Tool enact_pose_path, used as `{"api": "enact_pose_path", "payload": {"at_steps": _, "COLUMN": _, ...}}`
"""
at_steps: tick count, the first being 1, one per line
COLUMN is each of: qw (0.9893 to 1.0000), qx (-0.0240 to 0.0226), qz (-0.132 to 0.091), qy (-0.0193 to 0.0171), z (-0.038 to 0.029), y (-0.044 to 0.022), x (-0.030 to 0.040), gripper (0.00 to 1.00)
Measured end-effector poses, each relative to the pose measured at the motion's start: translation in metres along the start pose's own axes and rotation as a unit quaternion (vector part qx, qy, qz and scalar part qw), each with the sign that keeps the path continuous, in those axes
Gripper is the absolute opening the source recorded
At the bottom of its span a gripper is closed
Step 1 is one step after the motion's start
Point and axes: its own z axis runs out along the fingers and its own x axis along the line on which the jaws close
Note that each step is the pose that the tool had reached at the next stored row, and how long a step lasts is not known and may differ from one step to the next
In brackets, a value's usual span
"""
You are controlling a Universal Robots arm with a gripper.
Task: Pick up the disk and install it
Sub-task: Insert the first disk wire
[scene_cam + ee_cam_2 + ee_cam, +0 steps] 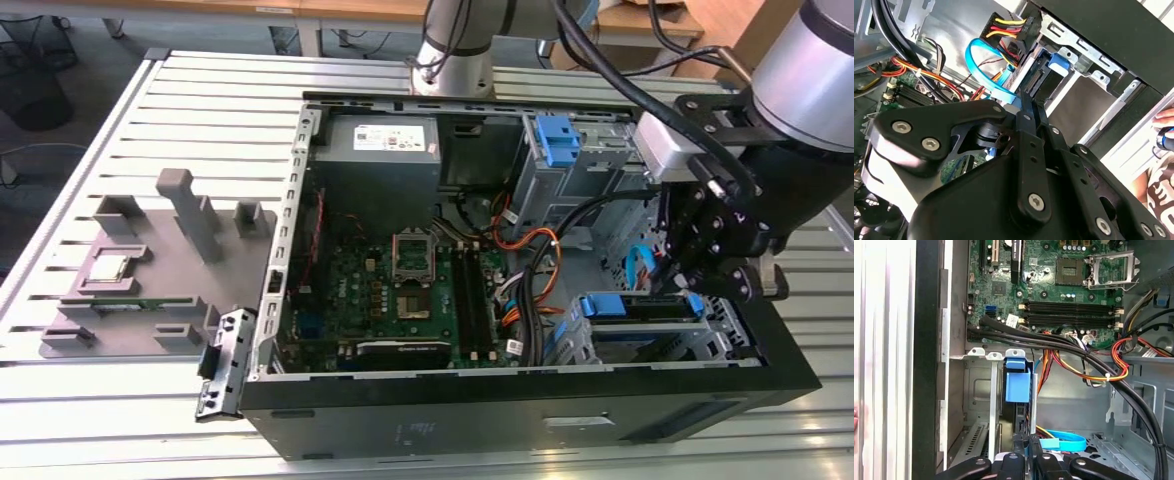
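The disk (638, 306) sits on edge in the drive cage at the case's front corner, on the exterior view's right. Its bright blue carrier tab (1018, 382) faces into the case, toward the motherboard. My gripper (686, 288) hangs just above the other end. In both wrist views its two black fingers (1020, 450) lie side by side, nearly shut, with the tips (1026, 102) at the disk's upper edge. They most likely hold an edge of the disk between them.
A light blue flat cable (985, 70) and red-yellow power wires (1104, 375) run beside the cage. Thick black cables (1064, 342) cross above the motherboard (400, 285). Another blue carrier (554, 140) sits in the upper cage. A grey fixture (147, 260) lies outside. A person's hand (1165, 120) is nearby.
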Motion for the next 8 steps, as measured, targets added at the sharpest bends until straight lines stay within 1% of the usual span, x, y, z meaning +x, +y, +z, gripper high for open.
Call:
{"api": "enact_pose_path", "payload": {"at_steps": 3, "qw": 1.0, "qx": 0.0025, "qz": -0.001, "qy": -0.0001, "z": 0.0, "y": 0.0026, "x": 0.0, "gripper": 0.16}}
{"api": "enact_pose_path", "payload": {"at_steps": 8, "qw": 0.9999, "qx": 0.0147, "qz": -0.004, "qy": -0.0004, "z": 0.0002, "y": 0.006, "x": 0.0003, "gripper": 0.16}}
